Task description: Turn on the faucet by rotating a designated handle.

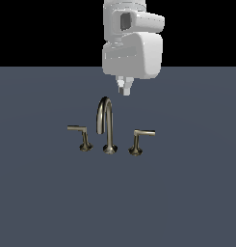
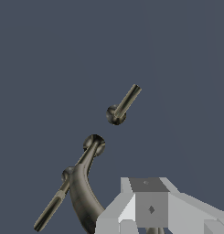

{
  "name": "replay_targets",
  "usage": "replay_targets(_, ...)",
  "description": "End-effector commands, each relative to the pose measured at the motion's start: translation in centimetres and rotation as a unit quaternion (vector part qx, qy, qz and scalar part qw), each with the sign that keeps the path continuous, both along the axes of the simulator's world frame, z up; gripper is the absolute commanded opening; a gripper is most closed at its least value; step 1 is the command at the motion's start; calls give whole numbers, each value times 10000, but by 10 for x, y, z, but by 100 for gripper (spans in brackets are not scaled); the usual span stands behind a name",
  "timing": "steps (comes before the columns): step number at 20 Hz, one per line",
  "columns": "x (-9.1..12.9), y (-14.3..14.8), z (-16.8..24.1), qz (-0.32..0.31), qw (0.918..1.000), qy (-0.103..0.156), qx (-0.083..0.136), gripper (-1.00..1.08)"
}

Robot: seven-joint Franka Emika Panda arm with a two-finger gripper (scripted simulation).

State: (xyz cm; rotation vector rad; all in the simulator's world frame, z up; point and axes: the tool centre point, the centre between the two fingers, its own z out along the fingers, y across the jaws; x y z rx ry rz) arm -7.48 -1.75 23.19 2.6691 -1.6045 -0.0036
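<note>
The faucet stands mid-floor, a tall arched metal spout between two short levers. The designated handle is on the exterior view's right, its thin bar pointing right from a flared post. The twin lever points left. My gripper hangs above and in front of the spout, a little toward the designated handle, touching nothing, its fingers together and holding nothing. In the wrist view the designated handle lies near the middle, the spout and twin lever lie lower, and my gripper fills the bottom edge.
Only a flat dark grey-blue floor surrounds the faucet set. No other objects or walls show in either view.
</note>
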Motion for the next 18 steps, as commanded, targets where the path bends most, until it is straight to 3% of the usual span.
replay_targets(1,10,-7,-16,-339,9994,-15,10,-100)
replay_targets(8,34,-31,-61,-1306,9914,-47,32,-100)
replay_targets(18,59,-69,-117,-2520,9677,-90,54,-100)
